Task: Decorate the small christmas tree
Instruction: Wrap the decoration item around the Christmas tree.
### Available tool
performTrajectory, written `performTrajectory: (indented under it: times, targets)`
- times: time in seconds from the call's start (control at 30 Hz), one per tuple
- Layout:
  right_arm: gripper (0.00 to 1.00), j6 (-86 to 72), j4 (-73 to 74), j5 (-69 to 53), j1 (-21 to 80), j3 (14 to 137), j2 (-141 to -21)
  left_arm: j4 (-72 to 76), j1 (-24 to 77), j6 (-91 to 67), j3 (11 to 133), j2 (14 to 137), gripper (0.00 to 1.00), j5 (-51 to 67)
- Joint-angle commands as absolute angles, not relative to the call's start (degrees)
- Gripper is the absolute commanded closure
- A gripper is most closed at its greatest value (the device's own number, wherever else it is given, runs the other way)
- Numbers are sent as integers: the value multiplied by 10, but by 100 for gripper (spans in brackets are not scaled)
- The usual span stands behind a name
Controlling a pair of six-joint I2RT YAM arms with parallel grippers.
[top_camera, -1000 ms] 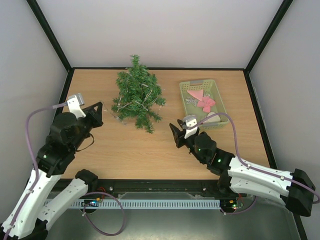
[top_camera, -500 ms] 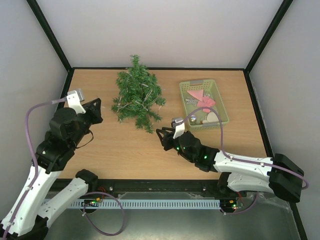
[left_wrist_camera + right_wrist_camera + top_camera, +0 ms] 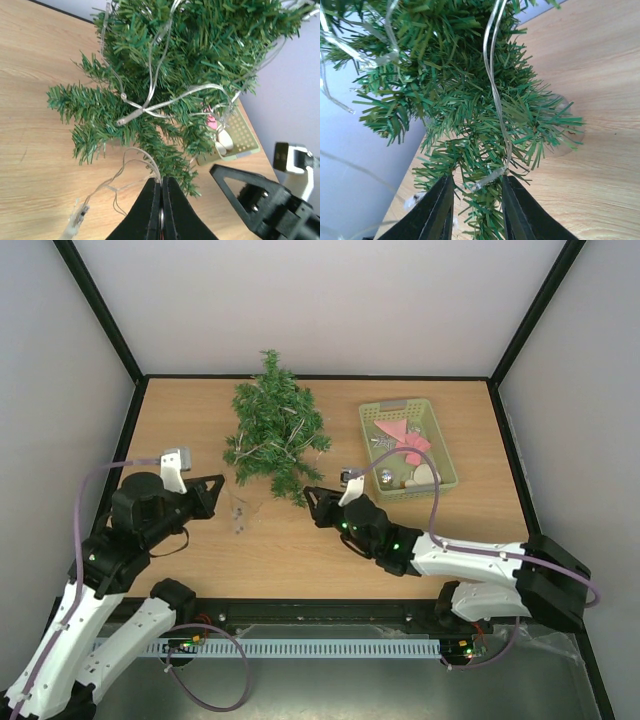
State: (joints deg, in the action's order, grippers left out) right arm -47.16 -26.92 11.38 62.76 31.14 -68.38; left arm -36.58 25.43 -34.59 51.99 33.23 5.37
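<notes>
The small christmas tree [image 3: 272, 433] lies on the wooden table, wrapped in a clear light string [image 3: 150, 102]. My left gripper [image 3: 210, 492] sits left of the tree's base. In the left wrist view it [image 3: 161, 179] is shut on a thin wire of the light string, whose loose end [image 3: 238, 514] trails on the table. My right gripper [image 3: 312, 500] is at the tree's lower right branches. In the right wrist view it [image 3: 475, 179] is open, with a branch and one small bulb [image 3: 487, 179] between the fingers.
A pale green basket [image 3: 440, 450] stands right of the tree, holding pink, white and silver ornaments [image 3: 405, 445]. Black frame rails border the table's back and sides. The right arm's fingers [image 3: 250, 192] show close by in the left wrist view.
My right gripper has moved left from beside the basket to the tree's lower branches. My left gripper has moved right and nearer, and light string now trails on the table beside it.
</notes>
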Motion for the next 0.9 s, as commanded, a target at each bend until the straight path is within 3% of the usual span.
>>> performTrajectory:
  times: [0.0, 0.37, 0.67, 0.87]
  targets:
    - [76, -558, -304, 140, 632, 346, -723, -397, 252, -327, 522, 319, 98, 108]
    - [88, -607, -275, 183, 633, 377, -768, -428, 252, -302, 533, 303, 98, 155]
    - [89, -621, -228, 204, 633, 379, -768, -403, 252, -289, 532, 301, 98, 236]
    - [84, -627, -228, 196, 633, 384, -776, -390, 252, -272, 531, 300, 98, 312]
